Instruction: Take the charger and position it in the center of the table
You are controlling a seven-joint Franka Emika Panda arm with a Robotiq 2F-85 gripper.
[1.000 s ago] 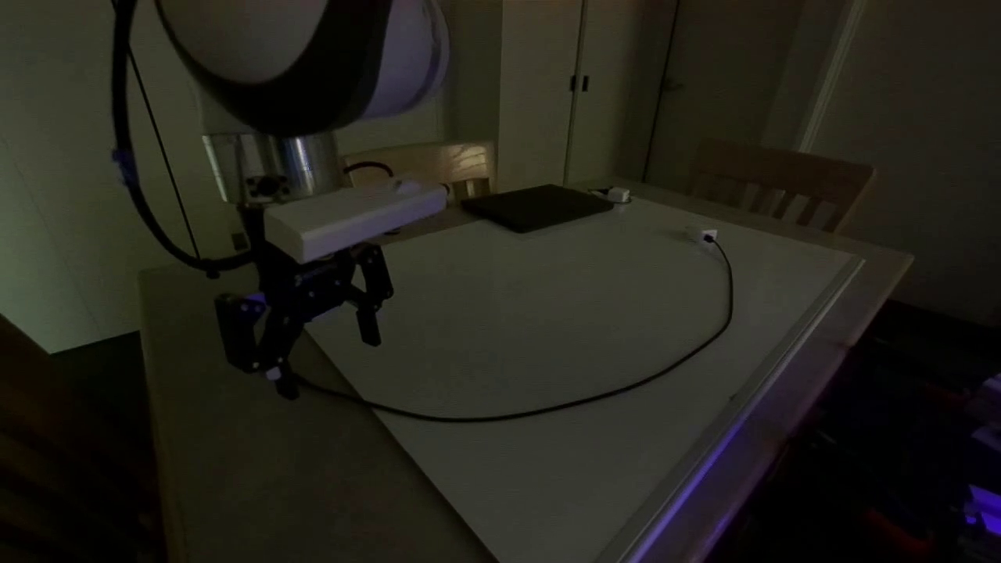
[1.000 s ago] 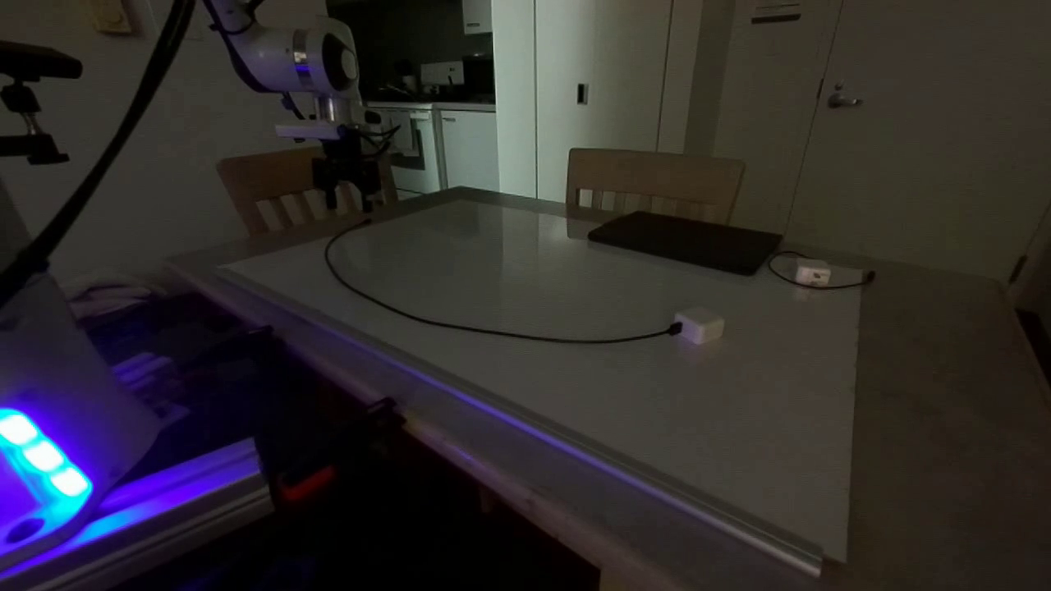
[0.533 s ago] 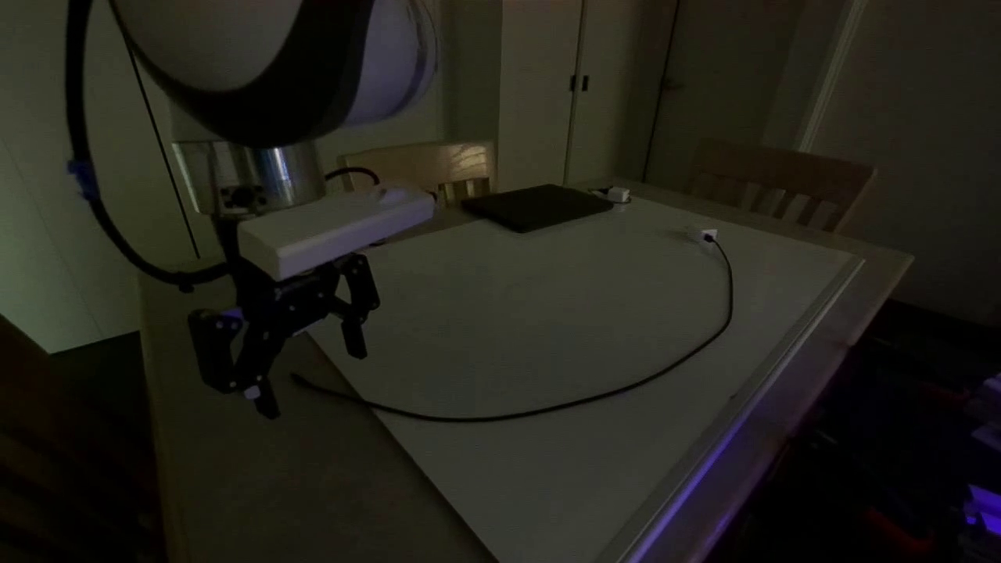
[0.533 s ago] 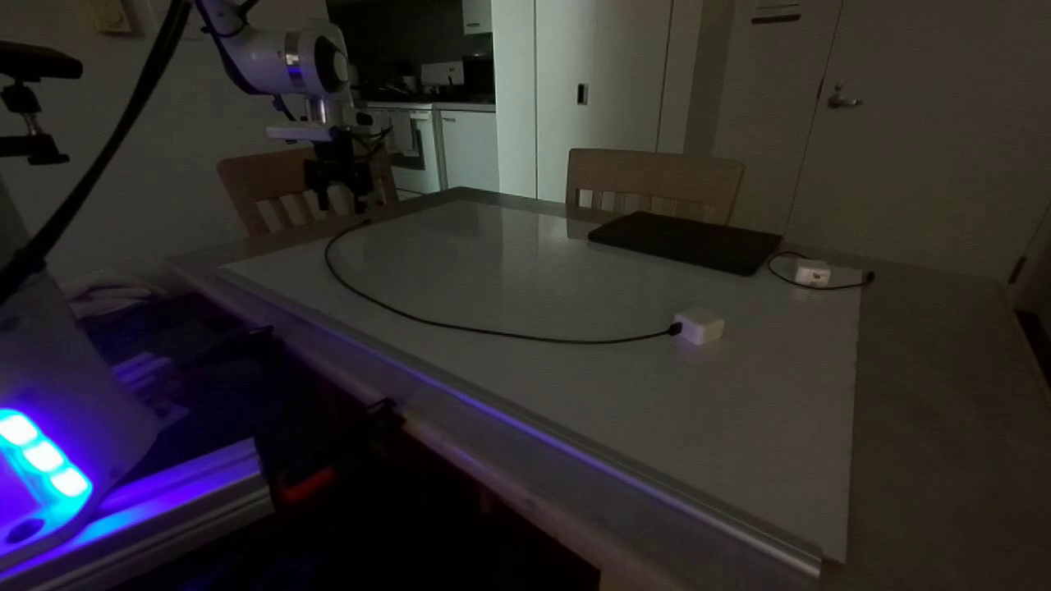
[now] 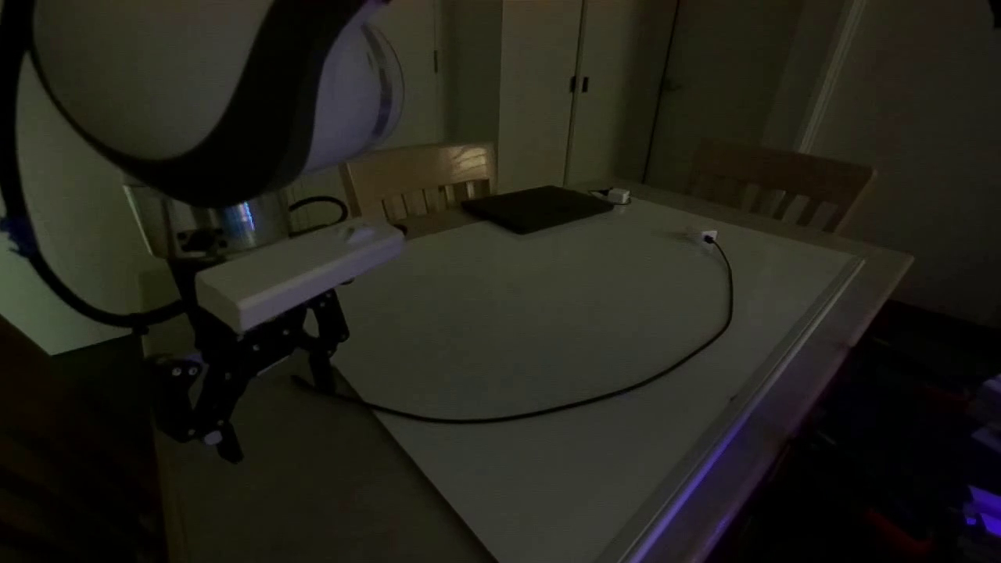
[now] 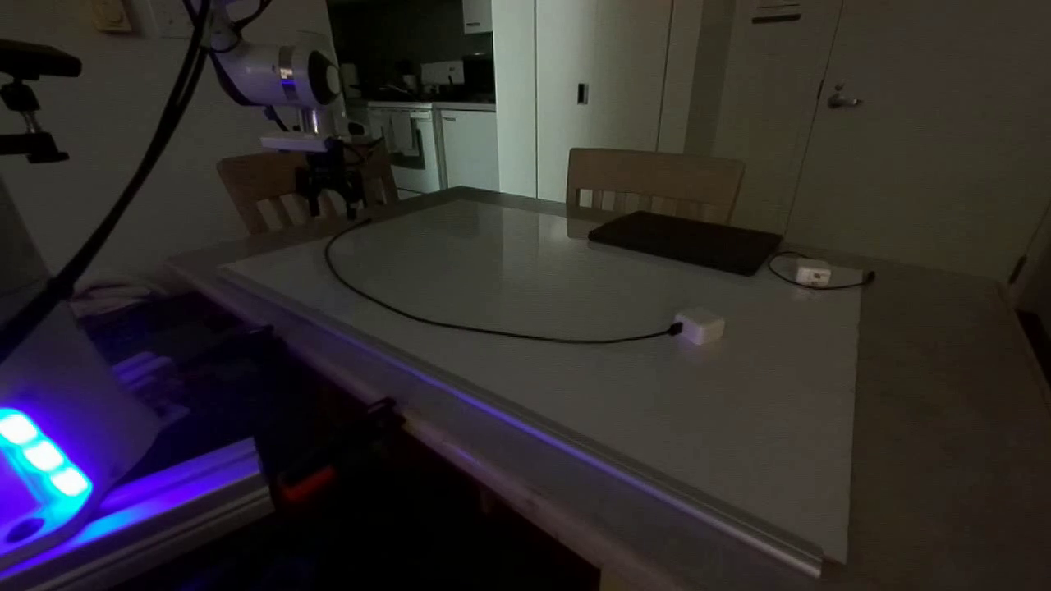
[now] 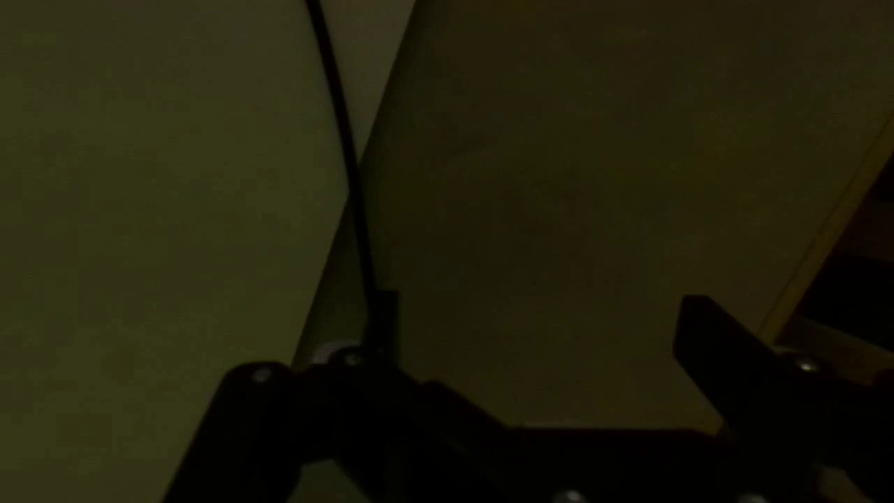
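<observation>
The charger is a long black cable (image 5: 500, 419) with a white plug block (image 5: 705, 237) at its far end. It curves across the white panel of the table (image 5: 547, 328), and its free end lies on the table's beige rim (image 5: 352, 485). The cable (image 6: 493, 332) and plug (image 6: 700, 327) also show in an exterior view. My gripper (image 5: 277, 417) is open and empty above the rim, close to the cable's free end. It also shows in an exterior view (image 6: 333, 213). In the wrist view the cable (image 7: 341, 115) runs to the left finger of my gripper (image 7: 538, 307), which hides its end.
A flat dark slab (image 6: 686, 241) lies at the table's back edge. Beside it is another white plug block (image 6: 813, 272) with a short black cable. Wooden chairs (image 6: 657, 172) stand around the table. A metal strip (image 6: 575, 451) runs along one panel edge. The room is dim.
My gripper has moved down and to the left in an exterior view, lower over the rim beside the cable's free end. It stays open. The cable and plug have not moved.
</observation>
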